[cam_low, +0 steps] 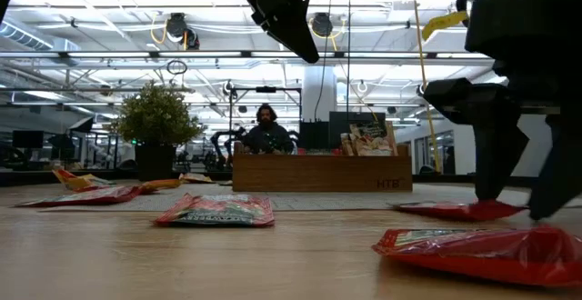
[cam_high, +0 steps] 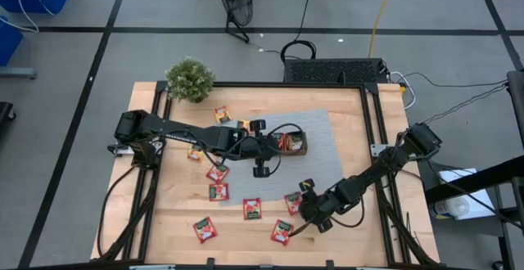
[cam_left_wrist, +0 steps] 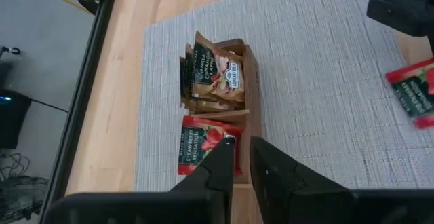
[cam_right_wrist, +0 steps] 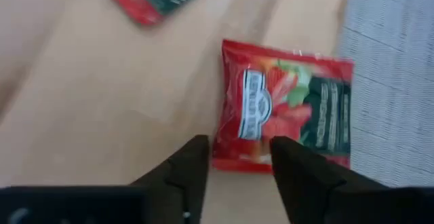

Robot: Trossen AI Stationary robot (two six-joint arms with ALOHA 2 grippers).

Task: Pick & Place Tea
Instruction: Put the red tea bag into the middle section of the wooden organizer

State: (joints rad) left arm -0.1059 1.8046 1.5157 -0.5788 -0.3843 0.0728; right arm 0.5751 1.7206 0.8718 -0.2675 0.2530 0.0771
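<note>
Over the wooden tray [cam_high: 296, 150], which stands on a grey mat [cam_high: 336, 159], my left gripper [cam_left_wrist: 243, 161] hovers slightly open with nothing between its fingers. Under it, a red tea sachet [cam_left_wrist: 200, 142] stands in one compartment. Brown-and-yellow sachets [cam_left_wrist: 213, 75] fill the one beside it. My right gripper [cam_right_wrist: 237, 155] is low over the table near its front edge, open. Its fingers stand on either side of one edge of a red sachet [cam_right_wrist: 285, 112] lying flat on the wood, one end on the mat's border. Several more red sachets [cam_high: 252, 209] lie loose on the table. My right gripper comes at the red sachet slanting down from above, its fingers straddling one corner. The sachet lies flat on the table. In the low view one fingertip [cam_low: 491, 198] reaches down to the sachet, but I cannot tell whether it touches.
A small potted plant [cam_high: 190, 79] stands at the table's far left corner. Loose sachets [cam_high: 282, 232] lie at the near left [cam_high: 205, 229] and close to the right gripper. A person [cam_low: 265, 129] sits beyond the table's far edge.
</note>
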